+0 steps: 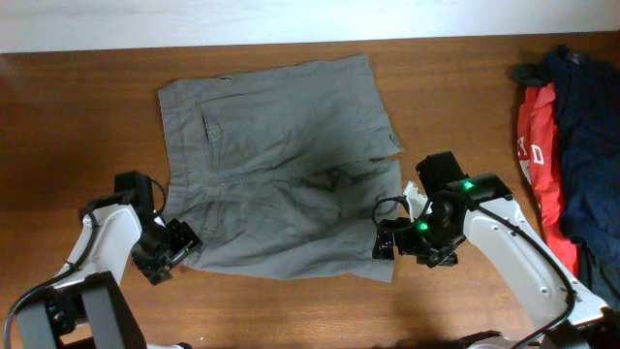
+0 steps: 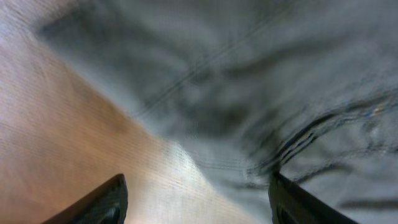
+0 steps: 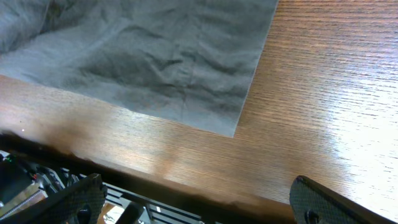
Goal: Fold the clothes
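Your shorts (image 1: 281,165) lie spread flat in the middle of the worktop (image 1: 87,116), nearer its far edge, with a knot of creases around their centre. Both arms sit at the near side, one at each lower corner of the cloth.

Your left jaws are at the near-left corner and stand apart. In the left wrist view the two fingers (image 2: 106,202) are wide of each other, and the edge of the cloth runs between them with bare wood on one side. That view is blurred, so you cannot tell whether either finger touches the fabric.

Your right jaws stand wide apart with nothing between them. They are over bare wood just beside the near-right corner, which lies flat on the worktop.

At the far right a red garment (image 1: 538,165) and a navy one (image 1: 586,126) are heaped together, well apart from the shorts.
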